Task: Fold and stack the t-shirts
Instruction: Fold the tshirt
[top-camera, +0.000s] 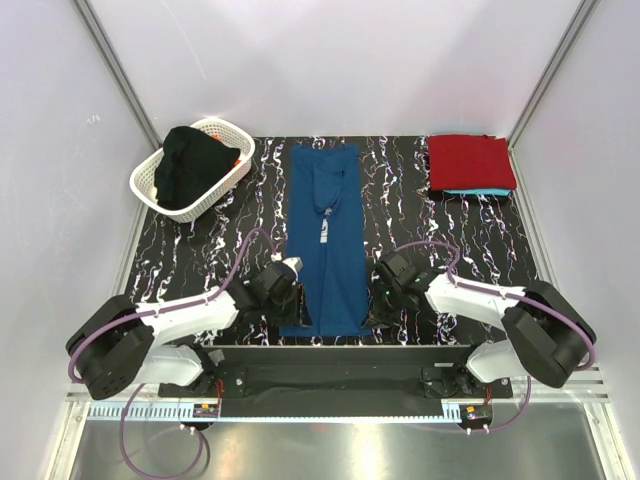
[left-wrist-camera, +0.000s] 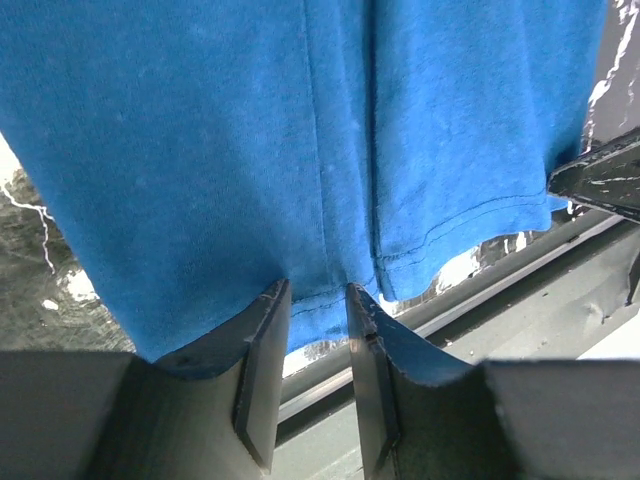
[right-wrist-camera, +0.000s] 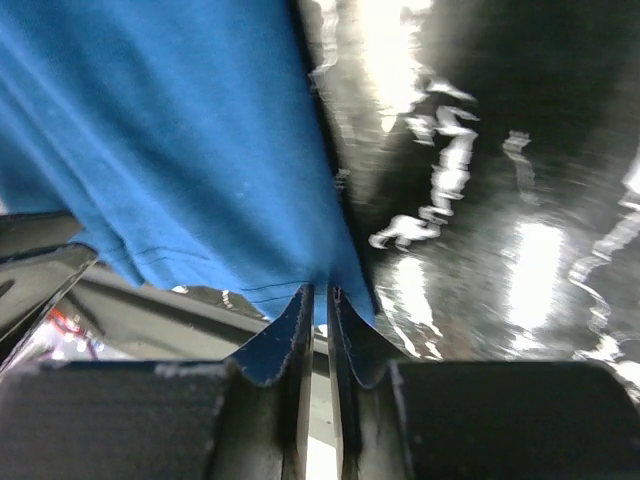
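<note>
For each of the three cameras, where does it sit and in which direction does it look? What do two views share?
Top external: above and behind the arms, looking down at the table, blue t-shirt, basket and red t-shirt; both arms show.
Left wrist: on the left arm, facing the shirt's near hem; the left hand shows, fingers apart.
Right wrist: on the right arm, facing that hem; the right hand shows, fingers slightly apart.
Shared: both wrist views see that hem.
</note>
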